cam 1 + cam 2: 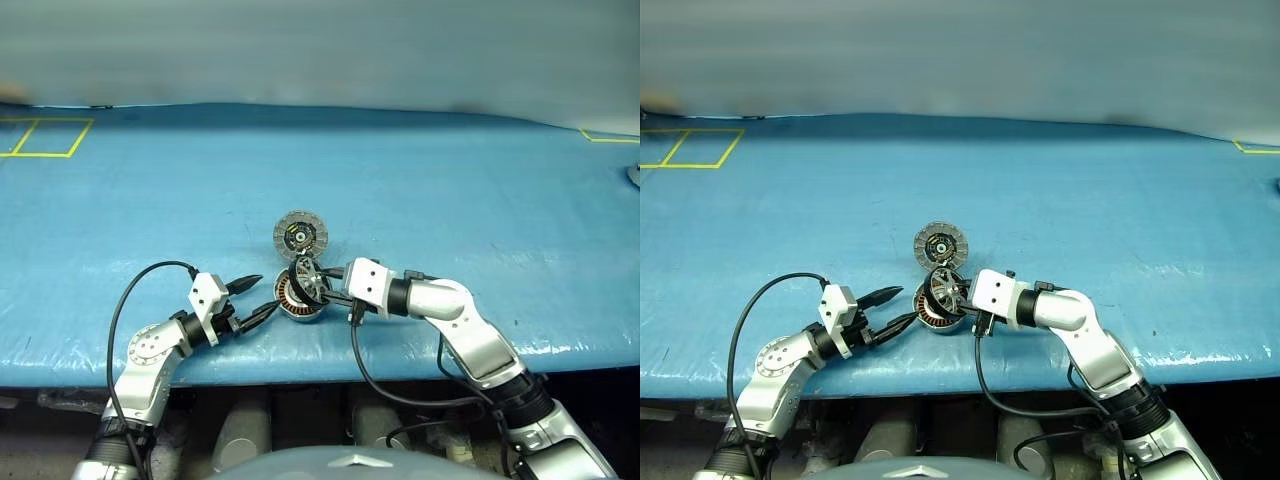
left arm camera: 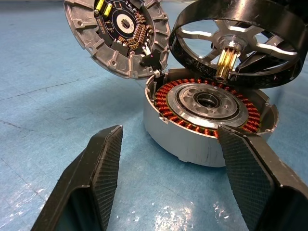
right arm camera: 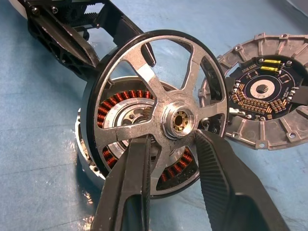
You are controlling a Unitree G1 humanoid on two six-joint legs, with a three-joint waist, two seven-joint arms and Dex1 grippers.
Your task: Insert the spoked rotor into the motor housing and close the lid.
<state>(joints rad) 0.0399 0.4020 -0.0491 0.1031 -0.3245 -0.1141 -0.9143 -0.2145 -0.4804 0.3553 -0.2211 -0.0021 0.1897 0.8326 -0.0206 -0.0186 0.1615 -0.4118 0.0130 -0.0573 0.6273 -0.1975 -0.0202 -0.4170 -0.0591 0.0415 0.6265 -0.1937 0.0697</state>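
The right gripper (image 3: 171, 144) pinches the spoked rotor (image 3: 159, 108) by its hub, tilted just above the motor housing (image 2: 207, 122). The left gripper (image 2: 168, 178) gapes empty beside the housing, and the lid (image 1: 300, 235) lies open beyond it.

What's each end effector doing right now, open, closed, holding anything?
Left end effector: open, empty, beside the motor housing.
Right end effector: closed on the spoked rotor at its hub, tilted over the housing.
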